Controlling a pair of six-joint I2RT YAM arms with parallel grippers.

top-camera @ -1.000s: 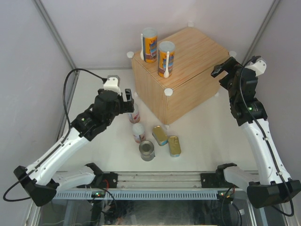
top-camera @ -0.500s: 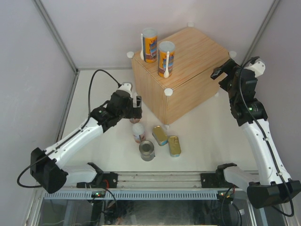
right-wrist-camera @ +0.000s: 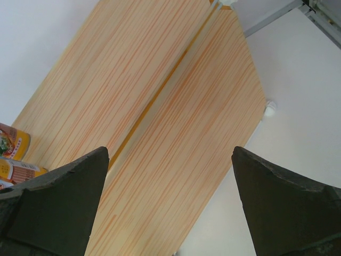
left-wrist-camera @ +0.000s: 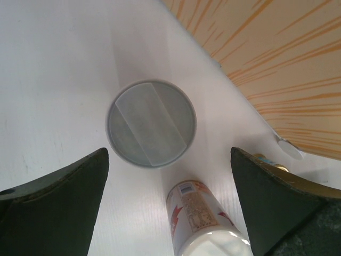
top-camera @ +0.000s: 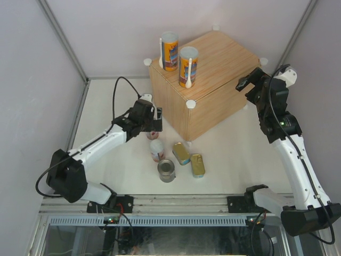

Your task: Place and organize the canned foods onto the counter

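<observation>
Top view: the left gripper (top-camera: 153,125) is poised over a white-lidded tube (top-camera: 153,133) beside the counter (top-camera: 224,64), on which two orange-blue tubes (top-camera: 169,50) are stood; left wrist view: the jaws are spread wide, the tube centred between; a straight descent before closing is advised; right wrist view: the right gripper (right-wrist-camera: 169,154) is shown agape, empty, facing the counter.

2 tall orange-blue tubes (top-camera: 170,52) (top-camera: 188,63), 2 white spoons (top-camera: 161,53) (top-camera: 189,74), 2 white-lidded red-and-white tubes (left-wrist-camera: 151,122) (left-wrist-camera: 200,224), 1 silver-topped can (top-camera: 167,170), 2 flat gold tins (top-camera: 181,153) (top-camera: 197,165), 1 wood-grain counter (top-camera: 224,58).
</observation>
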